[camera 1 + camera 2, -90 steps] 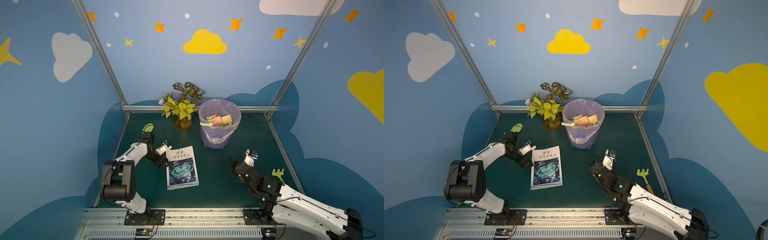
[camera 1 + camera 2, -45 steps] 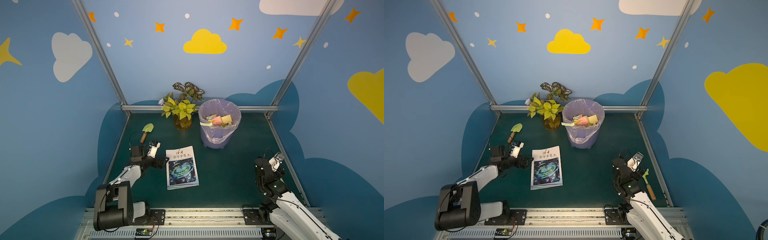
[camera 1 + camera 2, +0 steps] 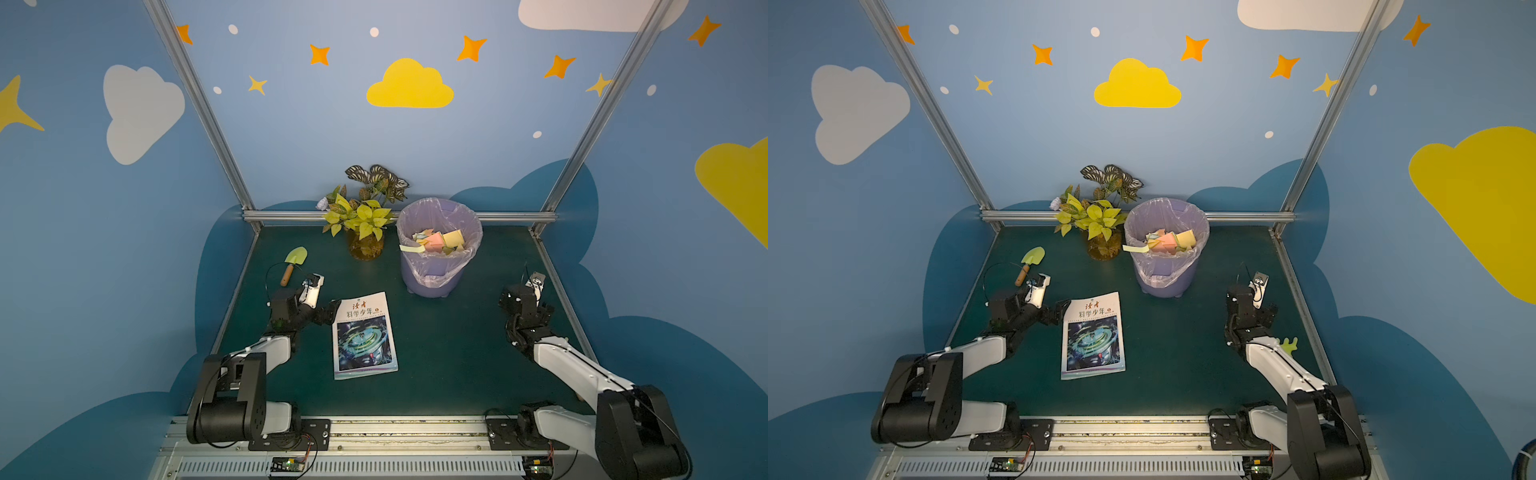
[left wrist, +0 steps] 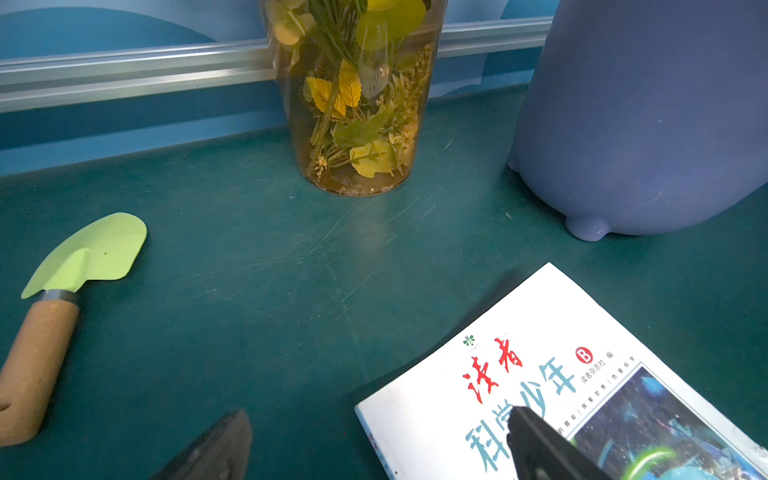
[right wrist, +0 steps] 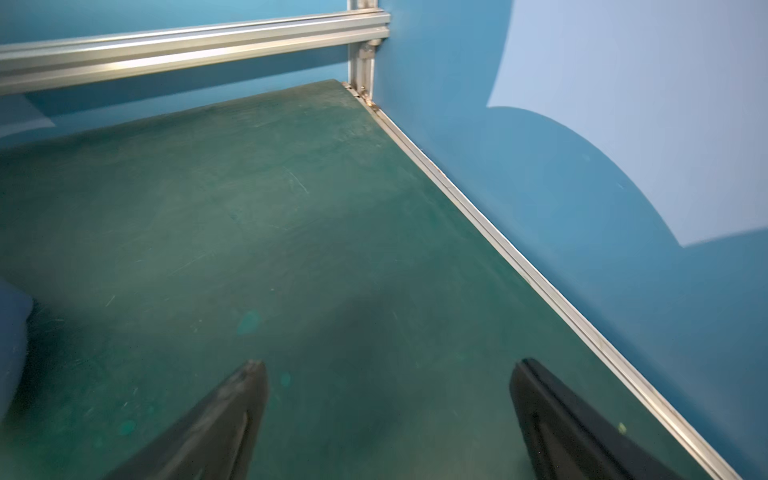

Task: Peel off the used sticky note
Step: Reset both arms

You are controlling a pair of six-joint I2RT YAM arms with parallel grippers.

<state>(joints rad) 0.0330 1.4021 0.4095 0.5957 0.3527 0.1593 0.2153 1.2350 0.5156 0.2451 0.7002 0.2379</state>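
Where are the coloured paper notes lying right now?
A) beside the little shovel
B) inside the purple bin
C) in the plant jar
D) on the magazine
B: the pink and yellow notes sit inside the bag-lined purple bin; the magazine cover bears none.

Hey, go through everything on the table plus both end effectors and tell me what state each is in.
Magazine: closed, flat on the table, no note visible on its cover.
Trash bin: upright, bag-lined, holding sticky notes.
Plant vase: upright.
Trowel: lying flat.
Left end effector: open, empty, straddling the magazine's corner.
Right end effector: open, empty, above bare table.
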